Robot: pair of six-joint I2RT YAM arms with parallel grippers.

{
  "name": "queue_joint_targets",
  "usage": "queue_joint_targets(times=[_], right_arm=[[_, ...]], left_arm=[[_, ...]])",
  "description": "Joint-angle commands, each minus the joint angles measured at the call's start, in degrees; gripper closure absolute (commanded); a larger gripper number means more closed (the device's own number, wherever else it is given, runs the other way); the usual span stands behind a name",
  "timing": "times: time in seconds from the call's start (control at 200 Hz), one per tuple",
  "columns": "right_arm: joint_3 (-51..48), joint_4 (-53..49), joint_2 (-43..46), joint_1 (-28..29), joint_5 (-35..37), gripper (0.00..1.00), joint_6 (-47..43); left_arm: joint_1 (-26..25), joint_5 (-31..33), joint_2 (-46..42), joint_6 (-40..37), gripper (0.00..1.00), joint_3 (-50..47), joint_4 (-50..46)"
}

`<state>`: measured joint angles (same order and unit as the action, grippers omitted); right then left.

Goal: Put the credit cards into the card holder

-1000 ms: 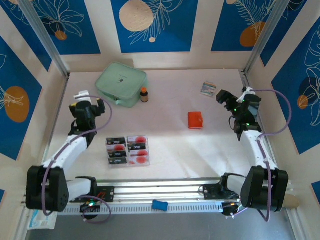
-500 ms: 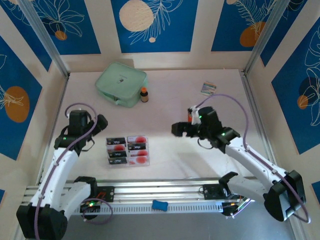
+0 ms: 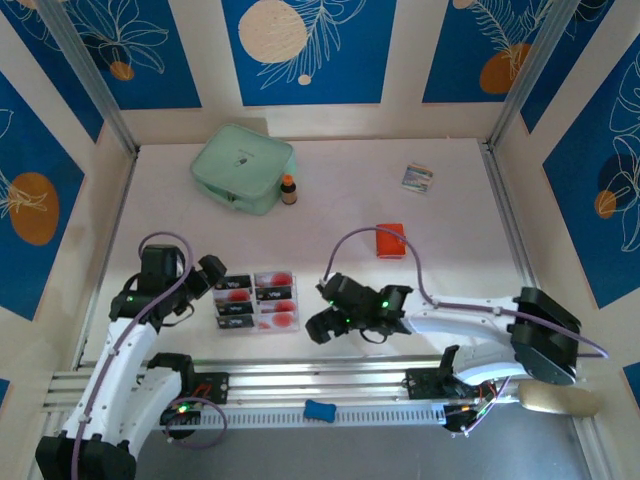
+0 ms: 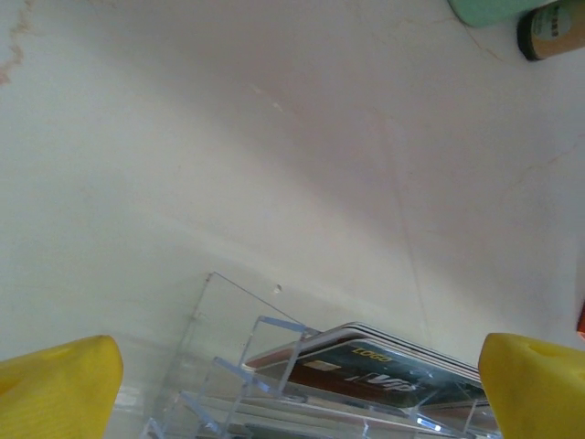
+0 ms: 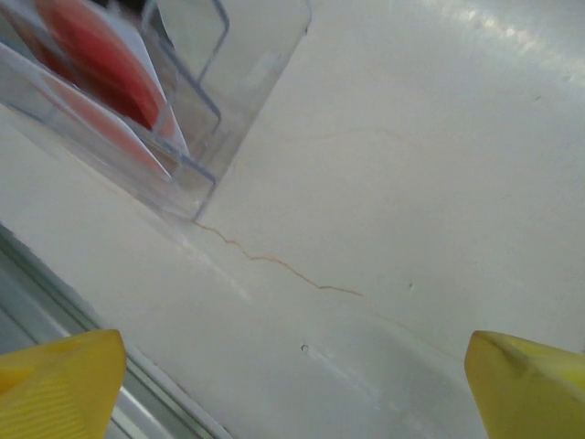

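Credit cards [image 3: 278,318] stand in a clear rack [image 3: 254,302] on the desk [image 3: 350,190], with the card holder [image 3: 390,241] well apart toward the right arm's side. The left pincer [image 3: 220,279] and right pincer [image 3: 321,308] flank the rack, both gaping.

Left wrist: yellow fingertips [image 4: 57,389] spread wide, dark cards [image 4: 366,366] between them.

Right wrist: fingertips [image 5: 57,384] wide apart over bare desk, red-marked cards [image 5: 91,55] beyond.

pale table [image 3: 330,190] inside cream walls [image 3: 210,60] with blue floral panels [image 3: 345,65]

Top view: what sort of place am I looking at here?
Probably a robot test cell rather than a home: a white table boxed in by blue patterned panels, a left arm and right arm bolted to an aluminium rail, and cards set out as props.
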<state>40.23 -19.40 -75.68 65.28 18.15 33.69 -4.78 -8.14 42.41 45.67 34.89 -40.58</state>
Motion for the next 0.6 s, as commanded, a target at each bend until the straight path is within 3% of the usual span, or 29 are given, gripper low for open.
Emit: queue_joint_targets(times=[0.0, 0.595], right_arm=[[3.75, 1.04, -3.51, 2.31, 4.19, 0.04, 1.11], [11.98, 3.84, -18.99, 4.23, 6.34, 0.04, 0.68]], left_arm=[[0.34, -3.66, 1.32, 1.26, 0.0, -0.46, 2.15], [0.24, -6.62, 1.88, 1.54, 0.0, -2.53, 4.9]])
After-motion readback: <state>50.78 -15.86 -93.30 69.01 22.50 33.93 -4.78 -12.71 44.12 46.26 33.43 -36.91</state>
